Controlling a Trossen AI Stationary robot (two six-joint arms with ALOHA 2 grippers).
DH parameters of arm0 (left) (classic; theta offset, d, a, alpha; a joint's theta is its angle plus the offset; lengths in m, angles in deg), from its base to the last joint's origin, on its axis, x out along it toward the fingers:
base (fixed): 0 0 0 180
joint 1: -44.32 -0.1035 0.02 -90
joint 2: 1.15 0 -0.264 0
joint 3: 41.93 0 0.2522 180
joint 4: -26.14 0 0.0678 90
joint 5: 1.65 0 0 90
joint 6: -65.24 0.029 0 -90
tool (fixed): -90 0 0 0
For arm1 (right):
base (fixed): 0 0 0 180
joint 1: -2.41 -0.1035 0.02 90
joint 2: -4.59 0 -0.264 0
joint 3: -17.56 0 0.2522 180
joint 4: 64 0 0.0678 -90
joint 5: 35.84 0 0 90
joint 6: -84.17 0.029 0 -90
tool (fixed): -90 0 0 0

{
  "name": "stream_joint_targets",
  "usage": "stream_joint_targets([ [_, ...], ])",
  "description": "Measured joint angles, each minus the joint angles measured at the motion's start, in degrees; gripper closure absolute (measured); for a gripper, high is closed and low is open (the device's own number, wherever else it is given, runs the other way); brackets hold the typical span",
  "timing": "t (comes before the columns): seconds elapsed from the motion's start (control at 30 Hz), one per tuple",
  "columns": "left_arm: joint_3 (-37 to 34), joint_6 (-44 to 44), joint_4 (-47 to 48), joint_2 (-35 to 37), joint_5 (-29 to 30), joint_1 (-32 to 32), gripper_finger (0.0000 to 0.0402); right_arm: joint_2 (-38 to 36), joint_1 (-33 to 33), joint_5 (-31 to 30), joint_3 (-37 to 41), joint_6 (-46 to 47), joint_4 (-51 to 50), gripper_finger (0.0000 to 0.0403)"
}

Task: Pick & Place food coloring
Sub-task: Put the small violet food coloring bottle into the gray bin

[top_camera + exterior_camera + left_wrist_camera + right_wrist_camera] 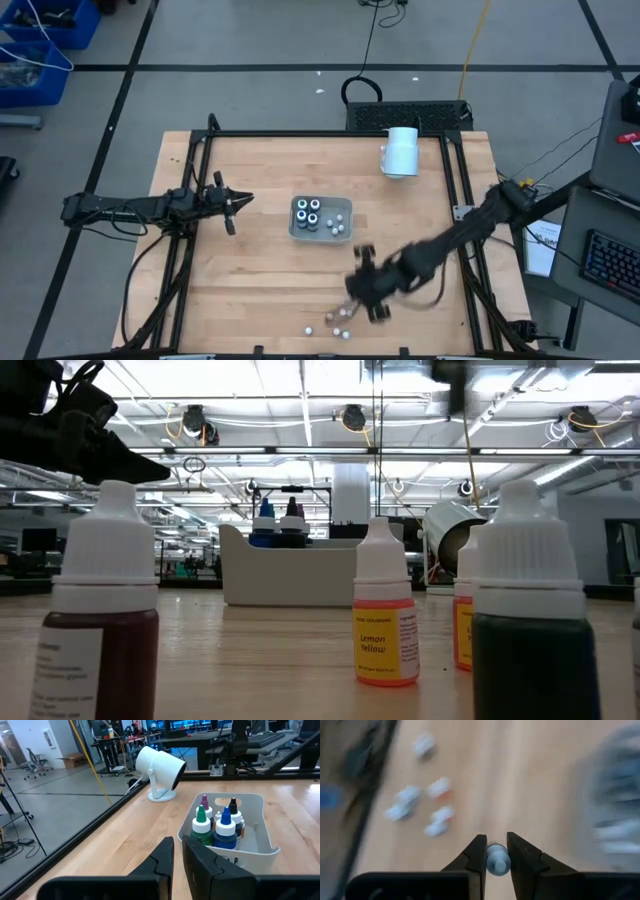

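Food coloring bottles [309, 214], small with white caps, stand in the tray [320, 235]; more lie loose on the bench [260, 290]. Right end effector [495, 857] pinches one white-capped bottle [497, 859]; left end effector [178, 851] is nearly closed, empty.

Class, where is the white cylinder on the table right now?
In the high view, the white cylinder lies near the table's far edge, right of centre, beyond and to the right of the bottle tray.

"Lemon Yellow" on small orange-labelled bottle [384, 618], other labels unreadable
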Motion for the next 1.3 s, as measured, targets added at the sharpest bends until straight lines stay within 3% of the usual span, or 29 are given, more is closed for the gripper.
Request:
stream_joint_targets([
  [0.17, 0.0, 0.1, 0.0, 0.0, 0.0, 0.0, 0.0355, -5.0, 10.5, -1.2, 0.0, -2.6, -0.2, 0.0356],
  [0.47, 0.0, 2.5, 0.9, 0.0, 0.0, 0.0, 0.0355, -0.4, 27.3, 8.2, 0.0, -13.0, 1.1, 0.0357],
  [0.8, 0.0, 4.5, 1.3, 0.0, 0.0, 0.0, 0.0355, 9.4, 32.4, 8.6, 0.0, -19.3, 7.6, 0.0354],
  [1.3, 0.0, 4.5, 1.3, 0.0, -0.1, 0.0, 0.0355, 14.5, 35.0, 8.7, 0.1, -18.8, 10.0, 0.0354],
])
